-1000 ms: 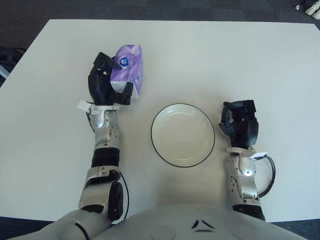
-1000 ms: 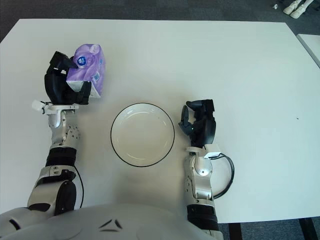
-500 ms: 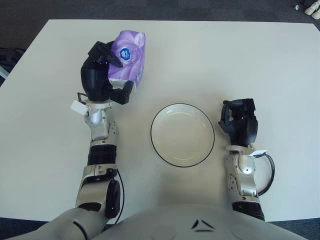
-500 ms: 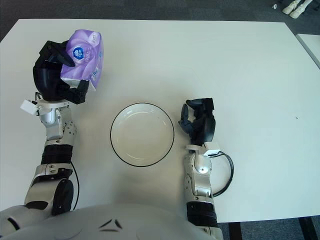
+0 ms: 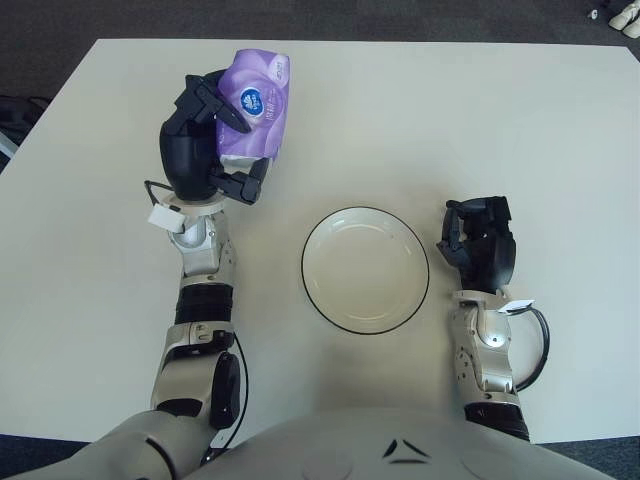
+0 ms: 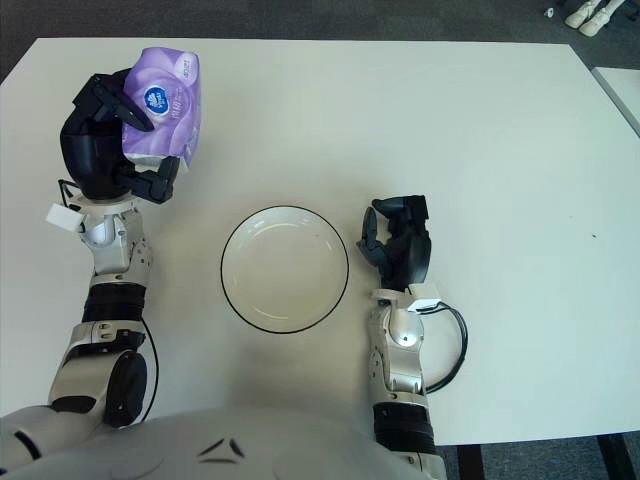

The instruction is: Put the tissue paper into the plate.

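A purple tissue paper pack (image 5: pixel 256 106) is held up off the table in my left hand (image 5: pixel 205 150), whose black fingers wrap its left side and underside. It hangs at the left, up and to the left of the plate. The white plate (image 5: pixel 366 269) with a dark rim sits empty in the middle of the white table (image 5: pixel 450 120). My right hand (image 5: pixel 479 248) shows just right of the plate, fingers curled, holding nothing.
Dark floor surrounds the table's far edge and left corner. A white object (image 6: pixel 590 15) lies on the floor beyond the far right corner. My own torso fills the bottom of the view.
My left hand has lifted the tissue pack upward off the table and tilted it more upright. The right hand and the plate have stayed put.
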Tool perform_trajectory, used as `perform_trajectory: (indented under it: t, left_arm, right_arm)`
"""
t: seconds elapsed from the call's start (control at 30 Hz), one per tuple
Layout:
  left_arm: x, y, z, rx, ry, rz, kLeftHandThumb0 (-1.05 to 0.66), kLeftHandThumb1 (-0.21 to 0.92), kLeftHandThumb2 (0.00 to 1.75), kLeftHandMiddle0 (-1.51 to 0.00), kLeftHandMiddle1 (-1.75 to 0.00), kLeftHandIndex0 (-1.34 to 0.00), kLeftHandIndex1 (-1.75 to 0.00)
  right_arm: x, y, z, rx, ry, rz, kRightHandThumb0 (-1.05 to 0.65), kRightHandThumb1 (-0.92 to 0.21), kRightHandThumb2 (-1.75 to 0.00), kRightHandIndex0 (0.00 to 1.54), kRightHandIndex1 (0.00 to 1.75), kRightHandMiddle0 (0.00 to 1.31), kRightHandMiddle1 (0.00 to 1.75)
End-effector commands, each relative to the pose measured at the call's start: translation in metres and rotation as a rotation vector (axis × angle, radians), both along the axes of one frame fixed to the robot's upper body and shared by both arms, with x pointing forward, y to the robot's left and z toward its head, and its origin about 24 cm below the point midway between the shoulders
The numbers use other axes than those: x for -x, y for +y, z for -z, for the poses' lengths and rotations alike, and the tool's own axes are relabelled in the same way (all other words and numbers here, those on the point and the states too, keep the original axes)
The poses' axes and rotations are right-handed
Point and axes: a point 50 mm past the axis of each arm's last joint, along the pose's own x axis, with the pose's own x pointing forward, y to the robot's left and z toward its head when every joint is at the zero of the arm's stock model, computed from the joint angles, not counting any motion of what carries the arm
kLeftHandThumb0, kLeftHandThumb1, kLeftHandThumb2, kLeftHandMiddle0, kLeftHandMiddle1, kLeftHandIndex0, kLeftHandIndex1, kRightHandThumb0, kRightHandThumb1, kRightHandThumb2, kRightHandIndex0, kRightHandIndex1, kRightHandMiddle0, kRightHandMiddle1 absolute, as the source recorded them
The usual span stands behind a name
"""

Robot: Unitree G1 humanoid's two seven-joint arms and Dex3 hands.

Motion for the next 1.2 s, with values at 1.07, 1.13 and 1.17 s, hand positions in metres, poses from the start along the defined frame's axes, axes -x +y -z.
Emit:
perform_trajectory:
  t: [1.07, 1.13, 1.17]
  left_arm:
    - [-0.0001, -0.001, -0.0029, -0.01, -0.026, -0.015, 0.0, -0.11, 1.75, -0.98, -1.6, -0.71, -1.75]
    - [0.0001, -0.0009, -0.0029, -0.01, -0.027, -0.015, 0.0, -0.11, 1.75, -0.98, -1.6, -0.71, -1.75]
    - [0.0001, -0.0008, -0.0029, -0.01, -0.027, -0.015, 0.0, -0.11, 1.75, -0.98, -1.6, -0.71, -1.75]
  right_arm:
    - [0.013, 0.0006, 0.0407, -0.075, 0.222, 0.011, -0.37, -0.73, -0.8, 0.49, 1.37, 0.3, 1.75]
    - [0.0131, 0.0007, 0.0407, -0.075, 0.222, 0.011, -0.37, -0.73, -0.8, 0.49, 1.37, 0.3, 1.75]
    - [0.0132, 0.0008, 0.0407, -0.075, 0.222, 0.011, -0.37, -0.73, -0.8, 0.49, 1.37, 0.3, 1.75]
